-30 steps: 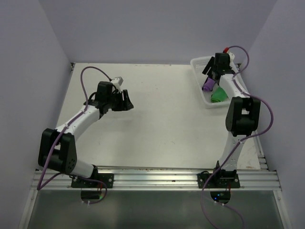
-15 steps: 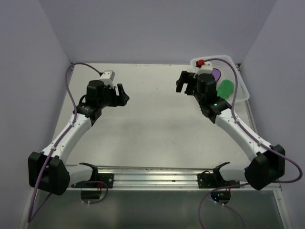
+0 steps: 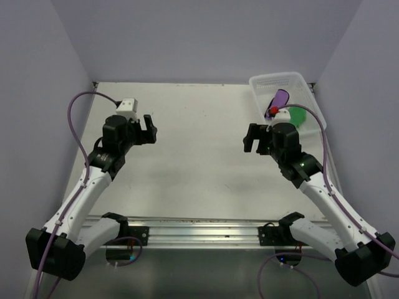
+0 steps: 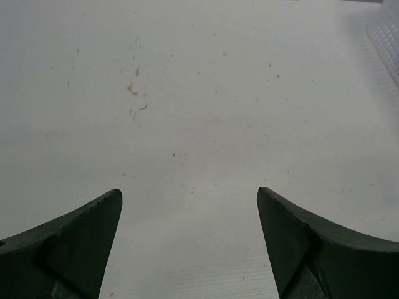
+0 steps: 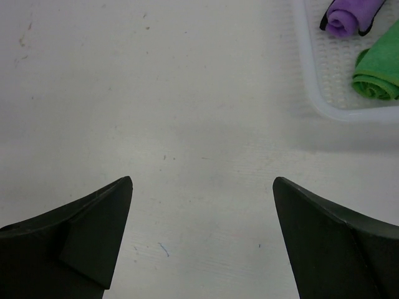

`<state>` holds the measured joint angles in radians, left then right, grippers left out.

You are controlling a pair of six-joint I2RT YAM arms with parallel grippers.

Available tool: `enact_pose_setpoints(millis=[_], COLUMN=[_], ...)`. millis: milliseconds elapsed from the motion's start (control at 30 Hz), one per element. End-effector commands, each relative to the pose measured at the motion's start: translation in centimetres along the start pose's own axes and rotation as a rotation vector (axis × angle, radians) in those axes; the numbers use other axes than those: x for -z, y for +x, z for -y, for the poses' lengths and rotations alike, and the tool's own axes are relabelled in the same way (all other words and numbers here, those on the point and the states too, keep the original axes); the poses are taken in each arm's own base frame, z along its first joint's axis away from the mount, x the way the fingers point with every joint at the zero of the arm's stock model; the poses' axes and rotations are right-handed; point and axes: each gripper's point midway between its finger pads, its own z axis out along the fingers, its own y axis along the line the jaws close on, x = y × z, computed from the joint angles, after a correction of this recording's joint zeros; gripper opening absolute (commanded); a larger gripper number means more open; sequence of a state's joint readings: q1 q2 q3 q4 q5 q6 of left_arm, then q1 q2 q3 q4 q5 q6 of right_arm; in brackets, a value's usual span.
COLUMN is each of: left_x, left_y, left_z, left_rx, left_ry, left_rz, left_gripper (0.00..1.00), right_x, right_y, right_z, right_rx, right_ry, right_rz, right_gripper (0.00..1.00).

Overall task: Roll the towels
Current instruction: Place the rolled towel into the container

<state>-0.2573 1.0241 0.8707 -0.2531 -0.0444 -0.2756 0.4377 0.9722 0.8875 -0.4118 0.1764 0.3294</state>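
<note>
Purple cloth is showing as a tight roll: the purple towel (image 5: 346, 17), with black edging at its end, is lying inside the white lattice basket (image 5: 308, 68). The green towel (image 5: 378, 71) is lying just beside it, its coiled end facing the right wrist camera. Whether the two rolls are touching I cannot tell. From above, the basket is sitting askew at the far right corner of the desk (image 3: 199, 162), and both rolls are resting within its walls, the green one partly hidden behind the right arm.

The left gripper (image 4: 190, 199) is hanging over bare desk on the left side, its jaws spread wide and carrying nothing. The right gripper (image 5: 202, 187) is hovering over bare desk near the basket's corner, its jaws just as widely parted and also empty. Neither is touching a towel or the basket.

Judging from this, the rolling is looking finished: both towels are coiled and put away, and no flat cloth is lying anywhere in view. Little seems to be remaining beyond the arms drawing clear, unless a roll is loosening, which these views are not showing
</note>
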Motion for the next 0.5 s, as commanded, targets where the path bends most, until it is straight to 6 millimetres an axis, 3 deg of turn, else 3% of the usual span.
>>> enact_pose_setpoints(millis=[0,233,467], left_x=[0.7,2.3,1.7], left_y=[-0.7,-1.9,-1.6], left_z=[-1.8,-3.0,-2.9], left_rx=[-0.026,-0.031,-0.037], left_ry=[-0.086,-0.142,-0.142], left_rz=[0.045,0.14,0.11], left_gripper=[0.94,1.0,1.0], right_x=[0.6,-0.5,-0.7], right_y=[-0.5,-0.2,0.2], right_z=[1.9,1.9,3.3], right_rx=[-0.032,-0.041,-0.042], right_ry=[0.104,0.131,0.207], right_rz=[0.038,-0.003,0.003], right_gripper=[0.99,0.99,0.99])
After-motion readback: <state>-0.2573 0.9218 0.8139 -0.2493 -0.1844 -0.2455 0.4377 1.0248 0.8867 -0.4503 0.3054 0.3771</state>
